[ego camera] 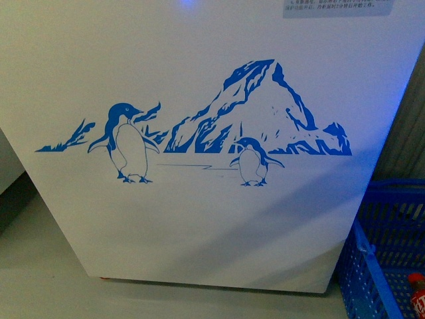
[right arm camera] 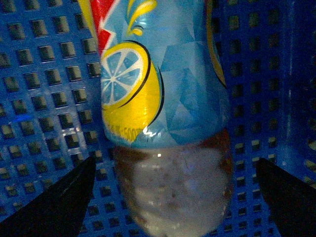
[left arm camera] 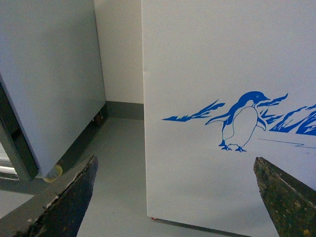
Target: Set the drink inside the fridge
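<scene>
Eyeing a lemon drink bottle (right arm camera: 165,89) in the blue crate (right arm camera: 44,74)
Cap's cut off from view; the bottle sits inside the crate between the wide-spread, non-touching fingers of the right gripper (right arm camera: 175,165). Left gripper (left arm camera: 175,159) gapes empty too.

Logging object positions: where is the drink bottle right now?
The drink bottle sits inside the blue crate, between the right gripper's open fingers; in the front view that crate stands beside the fridge, on the right.
</scene>
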